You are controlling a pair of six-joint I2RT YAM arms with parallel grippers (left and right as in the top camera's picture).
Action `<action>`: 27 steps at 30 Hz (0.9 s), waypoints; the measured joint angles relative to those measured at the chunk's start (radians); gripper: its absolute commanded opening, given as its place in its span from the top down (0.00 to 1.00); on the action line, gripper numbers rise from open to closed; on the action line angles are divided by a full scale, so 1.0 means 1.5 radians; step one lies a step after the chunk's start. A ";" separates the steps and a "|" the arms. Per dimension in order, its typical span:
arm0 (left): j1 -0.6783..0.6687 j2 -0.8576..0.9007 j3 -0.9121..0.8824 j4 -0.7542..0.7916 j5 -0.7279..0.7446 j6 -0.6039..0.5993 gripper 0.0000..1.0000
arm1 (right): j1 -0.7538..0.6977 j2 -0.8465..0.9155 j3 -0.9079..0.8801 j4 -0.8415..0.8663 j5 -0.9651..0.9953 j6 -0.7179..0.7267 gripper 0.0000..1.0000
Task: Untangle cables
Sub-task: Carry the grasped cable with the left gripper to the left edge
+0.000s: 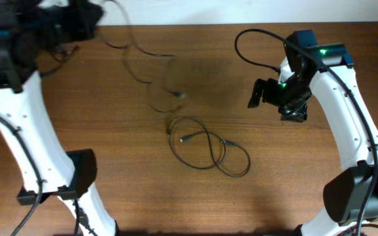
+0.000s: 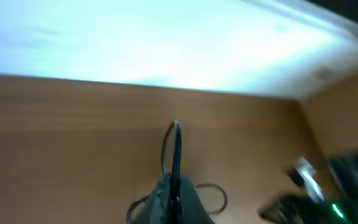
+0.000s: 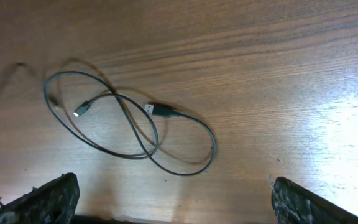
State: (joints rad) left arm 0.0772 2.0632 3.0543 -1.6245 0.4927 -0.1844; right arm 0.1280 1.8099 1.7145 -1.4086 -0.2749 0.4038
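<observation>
Brown wooden table (image 1: 110, 164): left gripper (image 2: 174, 186), jaws clamped together on a thin black cord (image 2: 174, 140); right gripper (image 3: 173, 202), jaws wide apart, above a loosely looped black cable (image 3: 135, 134) with plug ends.

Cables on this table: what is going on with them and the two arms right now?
The left gripper is shut on one thin black cable, holding it up off the table towards the top left of the overhead view. That cable looks blurred, so it is probably in motion. A second cable lies in loose overlapping loops near the table's centre, untouched. The right gripper hovers open and empty beside it.
</observation>
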 measured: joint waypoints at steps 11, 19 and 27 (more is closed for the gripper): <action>0.248 0.000 -0.071 0.022 -0.246 -0.091 0.28 | 0.000 0.000 -0.005 0.016 0.000 0.000 0.02; 0.250 0.004 -0.354 0.055 -0.249 -0.092 0.36 | 0.000 0.000 -0.006 0.017 0.000 0.000 0.02; 0.250 0.005 -0.758 0.252 -0.224 -0.096 0.06 | 0.000 0.000 -0.008 0.023 0.000 0.000 0.02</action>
State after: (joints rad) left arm 0.4519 2.0708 1.9175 -1.2465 0.1562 -0.3283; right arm 0.1280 1.8099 1.7031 -1.3739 -0.2749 0.4038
